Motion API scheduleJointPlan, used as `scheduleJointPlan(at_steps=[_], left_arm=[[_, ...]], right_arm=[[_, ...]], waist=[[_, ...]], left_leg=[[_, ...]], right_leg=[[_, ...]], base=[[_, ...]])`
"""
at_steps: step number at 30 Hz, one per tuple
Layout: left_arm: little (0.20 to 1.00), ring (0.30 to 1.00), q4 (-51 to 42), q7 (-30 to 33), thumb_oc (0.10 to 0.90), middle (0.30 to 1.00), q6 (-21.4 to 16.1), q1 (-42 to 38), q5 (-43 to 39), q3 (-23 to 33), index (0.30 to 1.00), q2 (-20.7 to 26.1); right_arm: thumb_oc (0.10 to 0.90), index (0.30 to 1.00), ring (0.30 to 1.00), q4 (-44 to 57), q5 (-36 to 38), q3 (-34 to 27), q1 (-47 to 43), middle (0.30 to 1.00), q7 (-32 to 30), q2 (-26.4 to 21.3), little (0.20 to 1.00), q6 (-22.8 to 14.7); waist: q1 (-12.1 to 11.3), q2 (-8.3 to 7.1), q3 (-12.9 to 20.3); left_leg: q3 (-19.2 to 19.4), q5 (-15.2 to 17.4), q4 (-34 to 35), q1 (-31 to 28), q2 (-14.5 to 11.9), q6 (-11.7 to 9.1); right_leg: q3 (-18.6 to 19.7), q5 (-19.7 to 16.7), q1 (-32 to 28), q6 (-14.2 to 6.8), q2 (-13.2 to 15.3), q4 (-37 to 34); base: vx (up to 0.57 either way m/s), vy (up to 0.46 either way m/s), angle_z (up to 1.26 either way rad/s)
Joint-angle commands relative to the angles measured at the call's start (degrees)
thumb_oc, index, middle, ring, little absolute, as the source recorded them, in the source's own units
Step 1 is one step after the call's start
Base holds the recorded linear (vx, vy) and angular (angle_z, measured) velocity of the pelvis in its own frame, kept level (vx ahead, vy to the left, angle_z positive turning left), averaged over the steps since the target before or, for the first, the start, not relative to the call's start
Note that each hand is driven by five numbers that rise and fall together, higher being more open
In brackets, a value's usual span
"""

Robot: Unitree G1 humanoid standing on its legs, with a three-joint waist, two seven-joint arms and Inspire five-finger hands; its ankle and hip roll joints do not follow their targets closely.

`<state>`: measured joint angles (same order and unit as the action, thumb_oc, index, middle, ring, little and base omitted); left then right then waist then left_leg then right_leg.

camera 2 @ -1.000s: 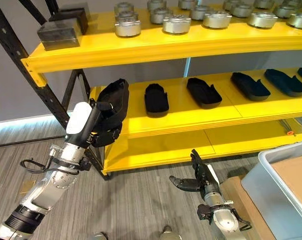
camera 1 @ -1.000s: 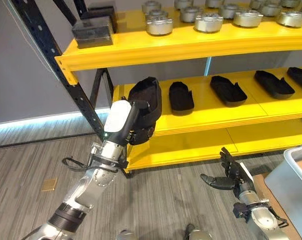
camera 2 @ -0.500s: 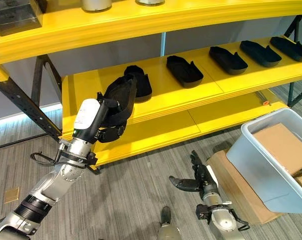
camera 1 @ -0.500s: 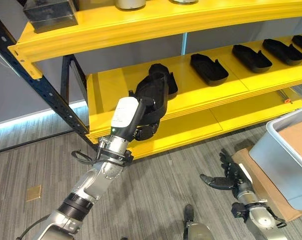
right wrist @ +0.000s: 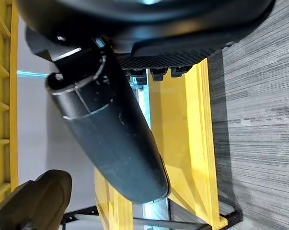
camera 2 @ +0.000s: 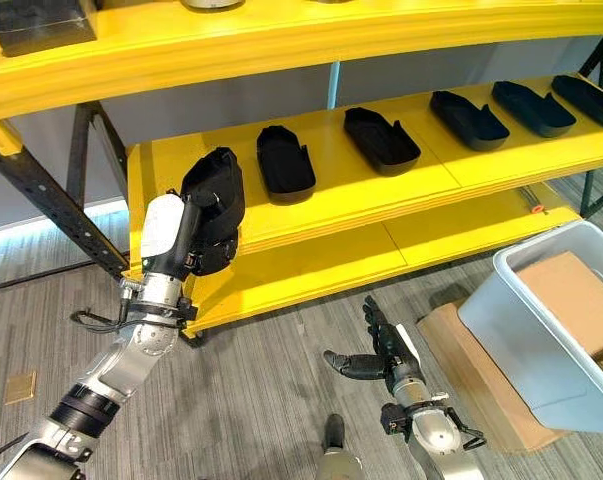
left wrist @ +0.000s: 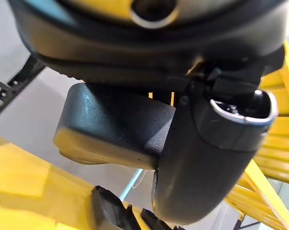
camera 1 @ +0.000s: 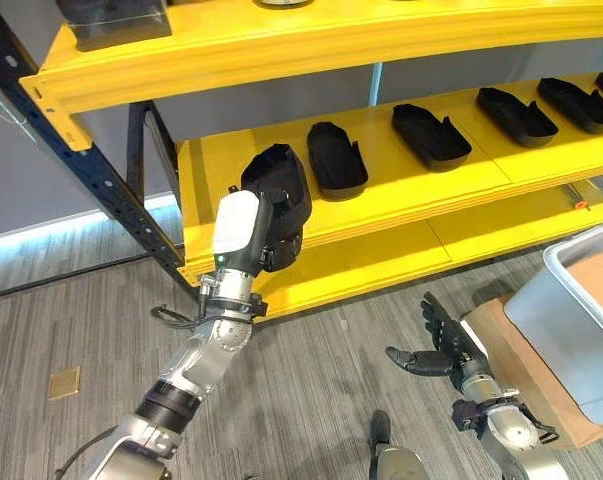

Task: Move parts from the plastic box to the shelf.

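The left hand (camera 1: 264,235) was up at the front left of the middle shelf (camera 1: 411,190), w/ its fingers curled round a black part (camera 1: 278,180). The part stood tilted on its edge over the shelf board, just beside the first of the black parts (camera 1: 336,158) that lay flat in a row along that shelf. From these views I could not tell if the held part touched the board. In the left wrist view the thumb (left wrist: 211,158) pressed against the dark part (left wrist: 110,127).

The right hand (camera 2: 376,350) hung low above the floor (camera 2: 261,400), well apart from the shelf, fingers straight and spread, holding nothing. The plastic box (camera 2: 501,320) stood at the right on a cardboard sheet (camera 2: 471,370), w/ a brown carton (camera 2: 571,290) inside it.
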<state>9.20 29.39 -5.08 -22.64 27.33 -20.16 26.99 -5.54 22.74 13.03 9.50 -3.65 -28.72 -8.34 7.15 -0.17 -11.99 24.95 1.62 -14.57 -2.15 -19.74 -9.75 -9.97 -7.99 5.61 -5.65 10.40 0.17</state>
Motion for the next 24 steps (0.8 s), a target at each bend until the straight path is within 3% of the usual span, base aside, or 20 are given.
scheduleJointPlan(at_steps=[1, 10, 14, 22, 24], left_arm=[[0.300, 0.300, 0.03, 8.35, 0.400, 0.300, -2.31, -13.47, 1.48, 1.40, 0.300, 0.34], [0.300, 0.300, 9.33, 11.97, 0.400, 0.300, 1.13, -20.92, 1.96, 0.29, 0.300, 0.77], [0.300, 0.300, 15.28, 12.72, 0.400, 0.300, 3.02, -24.51, 1.84, 0.39, 0.300, 3.20], [0.300, 0.300, 21.14, 13.06, 0.400, 0.300, 4.11, -27.02, 0.64, 0.38, 0.300, 6.72], [0.300, 0.300, 22.64, 13.27, 0.400, 0.300, 4.39, -28.61, 0.15, -0.10, 0.300, 8.17]], right_arm=[[0.900, 1.000, 1.000, 5.89, 1.53, 0.27, -2.58, 1.000, 0.14, -2.93, 1.000, -5.36], [0.900, 1.000, 1.000, 5.84, 1.78, 1.49, -2.99, 1.000, 1.01, -4.31, 1.000, -5.61], [0.900, 1.000, 1.000, 5.45, 2.10, 2.49, -3.23, 1.000, 2.22, -4.81, 1.000, -5.59], [0.900, 1.000, 1.000, 5.85, 2.79, 3.15, -3.43, 1.000, 3.08, -5.17, 1.000, -5.84], [0.900, 1.000, 1.000, 5.89, 3.43, 3.38, -3.92, 1.000, 3.29, -5.38, 1.000, -6.08]], waist=[[1.09, -1.90, 3.58], [3.23, -1.19, 3.28], [4.05, -0.81, 3.07], [4.19, -1.21, 2.24], [4.13, -1.49, 1.52]], left_leg=[[-3.25, -16.51, 0.77, 6.55, -8.00, -5.25], [-2.18, -18.45, 0.99, 7.08, -9.64, -5.25], [-1.39, -18.76, 0.97, 7.61, -10.46, -5.25], [-1.48, -17.28, -0.71, 9.68, -11.13, -5.25], [-2.32, -15.32, -3.33, 12.00, -11.87, -5.25]], right_leg=[[0.71, 9.21, -7.19, -3.71, 4.66, 5.06], [2.99, 10.20, -2.13, -3.11, 2.81, 8.90], [4.16, 10.54, 1.20, -3.02, 2.04, 11.21], [4.95, 11.23, 5.11, -3.15, 1.68, 14.28], [5.32, 11.73, 7.57, -3.03, 1.59, 16.84]], base=[[-0.03, -0.034, -0.06], [-0.02, -0.035, -0.15], [-0.02, -0.026, -0.18], [-0.01, -0.016, -0.07], [-0.06, -0.035, 0.01]])
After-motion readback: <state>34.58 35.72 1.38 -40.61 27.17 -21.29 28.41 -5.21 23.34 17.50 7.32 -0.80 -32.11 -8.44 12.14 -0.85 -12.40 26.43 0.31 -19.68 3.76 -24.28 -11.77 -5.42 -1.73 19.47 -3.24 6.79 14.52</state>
